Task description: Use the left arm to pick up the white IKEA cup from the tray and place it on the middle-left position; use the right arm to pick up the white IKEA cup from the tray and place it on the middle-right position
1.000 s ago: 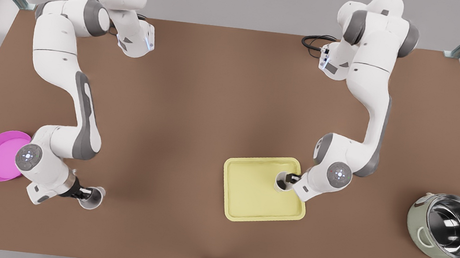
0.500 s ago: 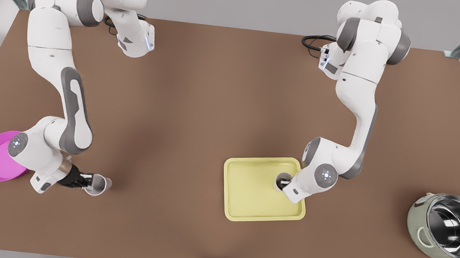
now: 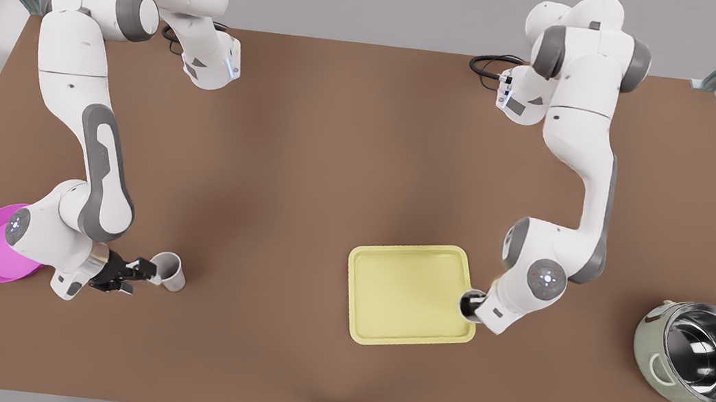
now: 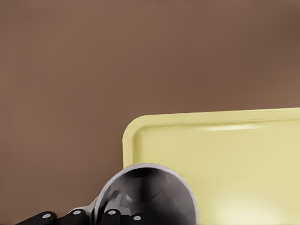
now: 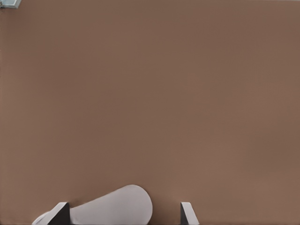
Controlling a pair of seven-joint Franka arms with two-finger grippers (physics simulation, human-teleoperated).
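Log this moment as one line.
left gripper: shut on white cup, at tray edge | right gripper: open, second cup upright on table

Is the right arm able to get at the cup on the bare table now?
Probably yes: the cup stands upright just in front of the right hand, whose fingers are open, with nothing between. The left hand holds the other cup at the tray rim.
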